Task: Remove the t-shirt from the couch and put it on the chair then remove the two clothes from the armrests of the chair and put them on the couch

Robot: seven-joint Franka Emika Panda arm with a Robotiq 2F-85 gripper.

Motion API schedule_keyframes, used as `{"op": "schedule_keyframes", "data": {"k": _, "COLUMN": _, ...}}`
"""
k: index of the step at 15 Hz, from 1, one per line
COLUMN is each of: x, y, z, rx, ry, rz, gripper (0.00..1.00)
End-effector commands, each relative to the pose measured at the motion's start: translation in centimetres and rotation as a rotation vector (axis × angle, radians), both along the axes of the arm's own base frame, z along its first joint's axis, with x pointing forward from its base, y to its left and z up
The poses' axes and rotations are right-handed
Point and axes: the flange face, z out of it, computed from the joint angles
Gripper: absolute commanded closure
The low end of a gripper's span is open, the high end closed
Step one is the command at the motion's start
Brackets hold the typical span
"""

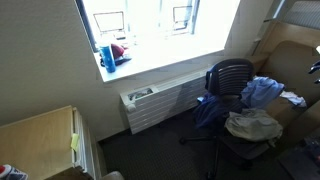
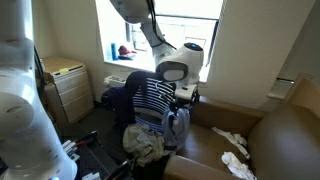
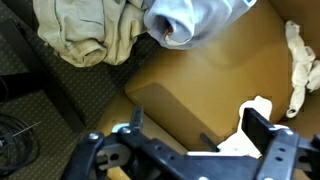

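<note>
Black gripper [image 3: 192, 128]: fingers stand apart, empty. Light-blue bunched cloth [image 3: 197, 18] sits at twelve o'clock, wrist view; recommend clamping its thick fold.

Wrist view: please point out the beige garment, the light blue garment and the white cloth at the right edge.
beige garment [image 3: 85, 30], wrist view, its crumpled middle.
light blue garment [image 3: 200, 16], wrist view, just above its rolled opening.
white cloth [image 3: 299, 58], wrist view, its middle fold.
</note>
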Motion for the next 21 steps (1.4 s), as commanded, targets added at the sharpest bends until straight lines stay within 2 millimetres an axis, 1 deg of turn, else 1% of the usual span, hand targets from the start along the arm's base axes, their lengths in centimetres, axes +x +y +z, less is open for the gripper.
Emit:
{"op": "schedule_keyframes", "data": {"k": 1, "x": 1.6, "y": 0.6, "z": -2.3, "rx": 0.001, "ry": 0.078, "rz": -0.049, "gripper": 0.0}}
{"op": "schedule_keyframes", "data": {"k": 2, "x": 0.4, "y": 0.3, "z": -1.6, "rx": 0.005, "ry": 0.046, "rz": -0.028, "gripper": 0.0}}
{"op": "schedule_keyframes", "data": {"k": 4, "x": 1.1, "y": 0.8, "z": -2.4, "rx": 0.001, "ry": 0.064, "rz": -0.044, "gripper": 0.0}}
{"op": "schedule_keyframes", "data": {"k": 5, "x": 1.4, "y": 0.4, "z": -1.8, "rx": -0.004, "ry": 0.045, "rz": -0.037, "gripper": 0.0}}
{"op": "schedule_keyframes", "data": {"k": 6, "x": 2.1, "y": -0.2, "z": -2.6, "rx": 0.007, "ry": 0.044, "rz": -0.032, "gripper": 0.0}}
{"op": "schedule_keyframes", "data": {"k": 7, "x": 2.6, "y": -0.3, "z": -3.9, "rx": 0.083, "ry": 0.088, "rz": -0.009, "gripper": 0.0}}
{"op": "schedule_keyframes", "data": {"k": 8, "x": 3.0, "y": -0.4, "z": -5.1, "rx": 0.157, "ry": 0.114, "rz": 0.011, "gripper": 0.0}}
{"op": "schedule_keyframes", "data": {"k": 10, "x": 3.5, "y": -0.7, "z": -7.1, "rx": 0.247, "ry": 0.159, "rz": 0.064, "gripper": 0.0}}
{"op": "schedule_keyframes", "data": {"k": 11, "x": 3.9, "y": -0.9, "z": -7.9, "rx": 0.288, "ry": 0.181, "rz": 0.097, "gripper": 0.0}}
{"op": "schedule_keyframes", "data": {"k": 12, "x": 4.0, "y": -1.1, "z": -8.6, "rx": 0.288, "ry": 0.198, "rz": 0.123, "gripper": 0.0}}
{"op": "schedule_keyframes", "data": {"k": 13, "x": 2.8, "y": -0.5, "z": -7.0, "rx": 0.241, "ry": 0.184, "rz": 0.074, "gripper": 0.0}}
{"op": "schedule_keyframes", "data": {"k": 14, "x": 3.1, "y": -0.8, "z": -7.7, "rx": 0.244, "ry": 0.194, "rz": 0.077, "gripper": 0.0}}
{"op": "schedule_keyframes", "data": {"k": 15, "x": 3.0, "y": -0.9, "z": -8.0, "rx": 0.243, "ry": 0.197, "rz": 0.076, "gripper": 0.0}}
{"op": "schedule_keyframes", "data": {"k": 17, "x": 3.2, "y": -0.7, "z": -7.7, "rx": 0.241, "ry": 0.193, "rz": 0.078, "gripper": 0.0}}
{"op": "schedule_keyframes", "data": {"k": 18, "x": 3.2, "y": -0.5, "z": -7.4, "rx": 0.25, "ry": 0.148, "rz": 0.079, "gripper": 0.0}}
{"op": "schedule_keyframes", "data": {"k": 19, "x": 3.4, "y": 0.0, "z": -7.9, "rx": 0.284, "ry": 0.128, "rz": 0.073, "gripper": 0.0}}
{"op": "schedule_keyframes", "data": {"k": 20, "x": 3.6, "y": 1.6, "z": -8.9, "rx": 0.337, "ry": 0.094, "rz": 0.068, "gripper": 0.0}}
{"op": "schedule_keyframes", "data": {"k": 21, "x": 3.8, "y": 3.0, "z": -9.3, "rx": 0.368, "ry": 0.057, "rz": 0.087, "gripper": 0.0}}
